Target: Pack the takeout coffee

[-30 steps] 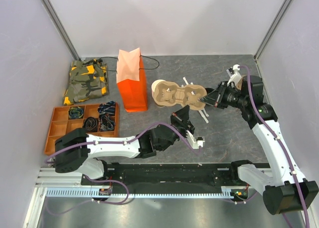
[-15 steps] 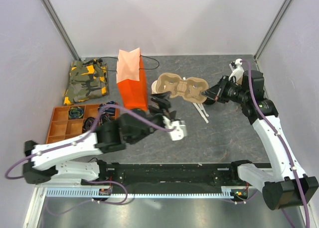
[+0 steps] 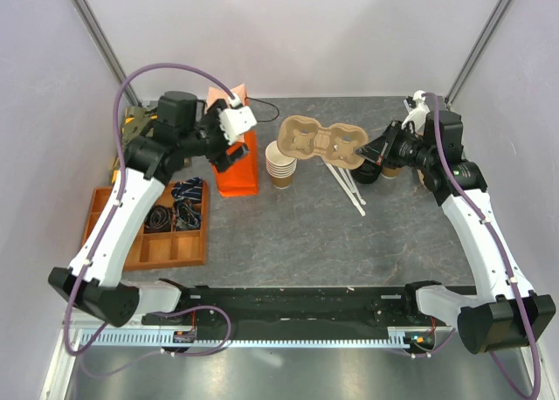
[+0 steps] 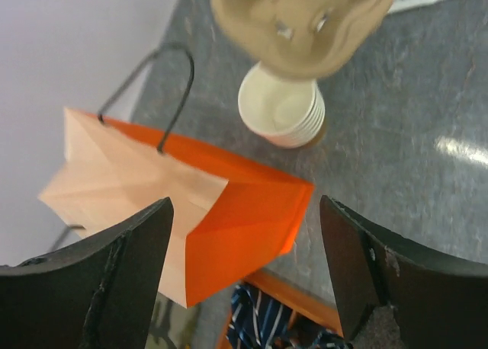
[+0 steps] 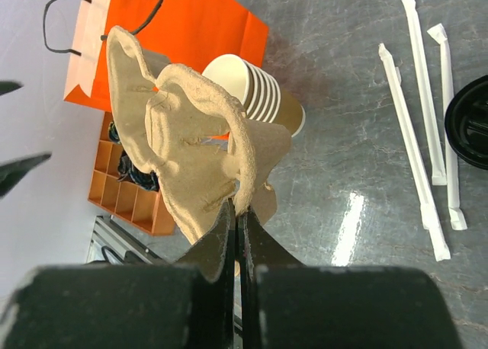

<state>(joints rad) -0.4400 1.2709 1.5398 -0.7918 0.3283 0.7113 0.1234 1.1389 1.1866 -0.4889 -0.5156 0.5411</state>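
My right gripper (image 5: 237, 212) clamps the beige pulp cup carrier (image 5: 191, 151); I should hold it level. And my left gripper (image 3: 229, 134) is apart above the orange paper bag (image 3: 236, 171).

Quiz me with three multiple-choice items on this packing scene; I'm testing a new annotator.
1. Where is the stack of lidless cups?
A) on the table, next to the orange bag
B) inside the bag
C) in the compartment tray

2. How many wrapped straws lie on the table?
A) one
B) three
C) six

3. What state is the right gripper in?
A) open, empty
B) shut on a straw
C) shut on the pulp cup carrier

Answers:
1 A, the top view shows it on the grey surface beside the bag.
2 B, the right wrist view shows three.
3 C, it pinches the carrier's edge.
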